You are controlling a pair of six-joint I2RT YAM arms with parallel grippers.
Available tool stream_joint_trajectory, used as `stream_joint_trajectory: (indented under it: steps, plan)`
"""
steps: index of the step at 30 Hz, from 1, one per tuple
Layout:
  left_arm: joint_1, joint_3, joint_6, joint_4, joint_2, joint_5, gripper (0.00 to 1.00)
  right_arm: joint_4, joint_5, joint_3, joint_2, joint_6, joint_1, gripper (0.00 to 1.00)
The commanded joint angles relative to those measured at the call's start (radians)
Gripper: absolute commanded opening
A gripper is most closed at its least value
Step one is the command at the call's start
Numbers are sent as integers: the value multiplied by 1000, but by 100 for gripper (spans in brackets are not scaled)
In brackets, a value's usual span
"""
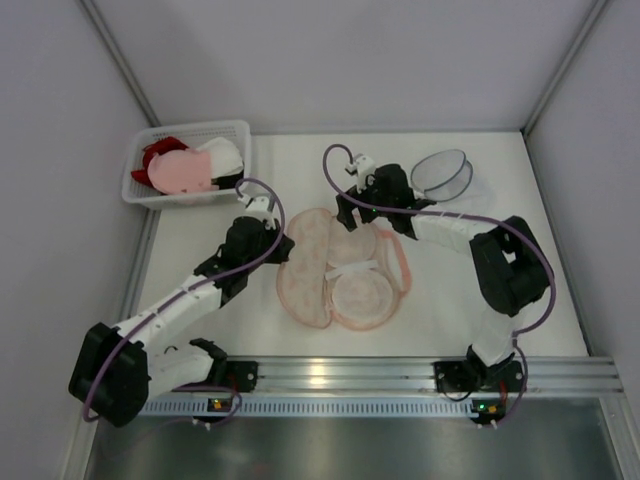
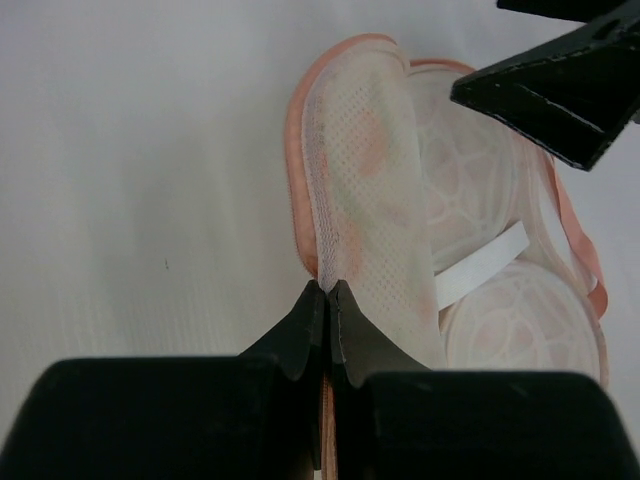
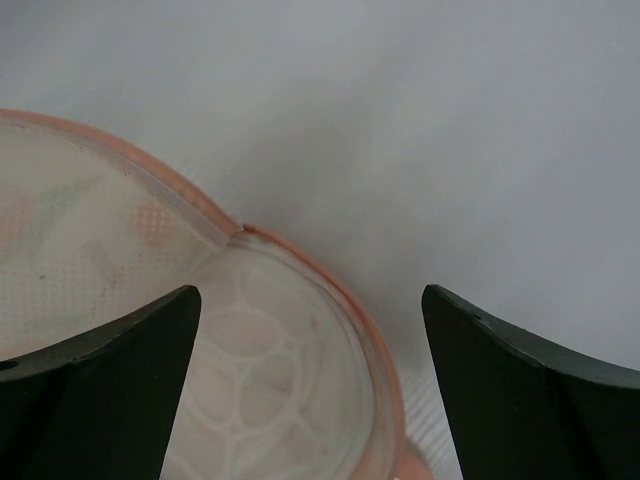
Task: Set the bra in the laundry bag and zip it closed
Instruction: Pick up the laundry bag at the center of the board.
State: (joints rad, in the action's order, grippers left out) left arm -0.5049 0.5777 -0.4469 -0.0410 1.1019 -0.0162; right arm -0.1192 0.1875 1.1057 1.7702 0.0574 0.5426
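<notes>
Left claw [image 2: 327, 291] was clenched on the lid edge of the laundry bag [image 1: 303, 265], open mid-bench [image 1: 300, 160]. Right claw [image 3: 310, 295] stood released over its rim. No bra was visible inside. Lid needed folding squarely, straps tucked, before zipping.

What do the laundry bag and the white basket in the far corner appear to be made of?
The laundry bag looks like soft, matte mesh fabric: the left wrist view shows a fine grid of tiny holes, with a peach binding round its edge. The basket is probably rigid white plastic, judging by its slotted walls, though it is too small to be sure.
</notes>
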Motion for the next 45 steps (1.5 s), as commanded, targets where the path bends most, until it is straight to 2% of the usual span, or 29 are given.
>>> stream_joint_trajectory:
  steps: [1,3,5,8,15,24,26,27,29,30,31,34,38,41,42,43,44,45]
  plan:
    - [2,57,25,-20,-24,64,0,-33,188,98,58,27,-35,93]
    - [2,83,14,-11,-31,97,0,-39,272,95,66,32,-52,91]
    - [0,112,4,-11,-39,117,0,-36,288,85,60,61,-53,90]
    - [0,129,-1,-11,-50,118,0,22,268,103,70,93,-53,86]
    - [2,149,56,-3,-34,81,0,44,259,98,129,90,-66,83]
    - [0,151,114,-39,-17,160,0,47,250,92,179,68,-81,81]
    - [0,149,125,-39,-22,147,0,47,262,88,192,55,-89,70]
    - [0,151,125,-39,-22,125,0,53,260,88,192,39,-95,55]
    - [2,151,117,-39,-16,102,0,70,250,79,175,16,-102,37]
    - [2,148,111,-39,-13,87,0,93,235,72,157,-7,-108,24]
    - [0,148,94,-39,-7,84,0,107,224,57,112,-14,-112,17]
    - [0,140,53,-39,9,88,0,185,153,33,23,-45,-113,1]
    - [0,139,48,-62,38,261,0,249,67,6,-170,-108,-115,0]
    - [0,162,39,-33,29,260,8,283,-8,-20,-302,-110,-102,0]
    - [0,183,37,-13,21,236,19,291,-40,-24,-337,-84,-84,0]
    - [0,198,40,9,0,185,24,302,-65,-23,-398,-67,-72,0]
    - [0,214,50,30,-13,176,34,328,-110,-20,-426,-32,-63,0]
    - [-1,252,68,73,-23,165,54,337,-126,-15,-454,19,-40,0]
